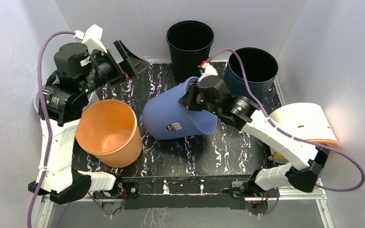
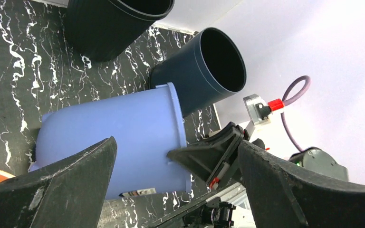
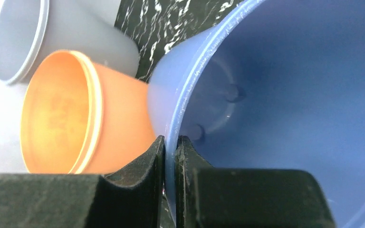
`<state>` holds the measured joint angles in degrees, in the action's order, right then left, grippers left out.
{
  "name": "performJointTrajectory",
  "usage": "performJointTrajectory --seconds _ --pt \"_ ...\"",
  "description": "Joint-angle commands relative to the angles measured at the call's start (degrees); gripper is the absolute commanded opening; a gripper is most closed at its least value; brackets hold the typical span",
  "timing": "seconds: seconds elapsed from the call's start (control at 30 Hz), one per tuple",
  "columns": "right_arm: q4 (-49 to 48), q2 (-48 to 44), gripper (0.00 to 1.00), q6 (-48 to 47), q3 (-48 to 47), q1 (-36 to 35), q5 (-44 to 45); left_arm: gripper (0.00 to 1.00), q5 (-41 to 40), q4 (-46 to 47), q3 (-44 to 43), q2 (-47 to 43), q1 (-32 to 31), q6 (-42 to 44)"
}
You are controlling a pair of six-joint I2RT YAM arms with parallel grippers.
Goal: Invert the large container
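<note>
The large blue container lies tilted on its side in the middle of the black marbled table, with its mouth to the right and its base to the left. My right gripper is shut on its rim, one finger inside and one outside; the right wrist view shows the rim pinched between the fingers. My left gripper is open and empty at the back left, apart from the container. The left wrist view shows the container between its spread fingers.
An orange container stands left of the blue one, close to its base. A black bucket and a dark navy bucket stand at the back. A white container lies at the right edge. A grey container is behind the orange one.
</note>
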<state>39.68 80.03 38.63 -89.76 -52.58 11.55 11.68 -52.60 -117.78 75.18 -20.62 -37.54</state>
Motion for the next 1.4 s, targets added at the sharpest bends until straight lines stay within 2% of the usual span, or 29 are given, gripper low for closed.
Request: performJointTrajectory --seconds 0.0,0.17,0.33,0.47,0.5,0.53,0.57,0.73,0.83,0.87,0.93,1.03,1.23,1.37 --pt "-18.58 -11.99 0.0 10.82 14.14 6.33 -3.96 0.98 -1.77 1.95 1.98 -1.43 0.14 0.27" --pt "-18.0 -23.17 0.0 17.03 27.68 8.75 -0.88 0.98 -0.2 4.17 6.46 -1.44 0.14 0.01" --pt "-12.71 -32.04 0.0 19.8 36.45 8.79 0.02 0.98 2.74 4.69 9.36 -0.68 0.13 0.74" --pt "-7.63 -36.59 0.0 21.21 41.28 8.8 -1.67 0.98 5.29 5.8 14.9 -1.47 0.12 0.89" --pt "-6.22 -37.21 0.05 21.38 42.22 8.76 -2.24 0.98 6.1 6.34 17.16 -1.81 0.12 0.74" --pt "-4.77 -37.64 0.18 21.65 42.48 8.78 -2.27 0.98 6.84 6.85 18.81 -1.93 0.1 0.42" --pt "-3.31 -37.94 0.23 21.81 42.53 8.76 -2.18 0.98 7.62 7.6 20.2 -1.96 0.14 0.09" --pt "2.62 -37.93 0.43 20.31 39.85 8.74 0.61 0.98 12.49 9.32 25.24 -0.57 0.13 -0.39" --pt "6.08 -36.52 0.57 18.49 36.95 8.79 2.7 0.98 13.57 7.31 26.02 1.59 0.14 1.04" --pt "7.24 -35.98 0.59 18.09 35.91 8.76 3.52 0.98 13.59 6.82 26.38 2.05 0.12 1.52" --pt "9.49 -35.13 0.63 17.62 34.01 8.73 5.33 0.98 13.44 6.62 27.44 2.61 0.14 2.23" --pt "11.07 -35.15 0.65 17.07 32.08 8.78 7.52 0.98 13.86 6.57 28.92 3.62 0.14 2.86" --pt "12.93 -35.34 0.63 17.02 28.65 8.72 11.02 0.98 13.79 9.08 34.71 4.21 0.09 2.91" --pt "11.13 -34.88 0.59 16.98 27.8 8.76 11.74 0.98 18.42 12.88 38.5 5.85 0.06 1.94"
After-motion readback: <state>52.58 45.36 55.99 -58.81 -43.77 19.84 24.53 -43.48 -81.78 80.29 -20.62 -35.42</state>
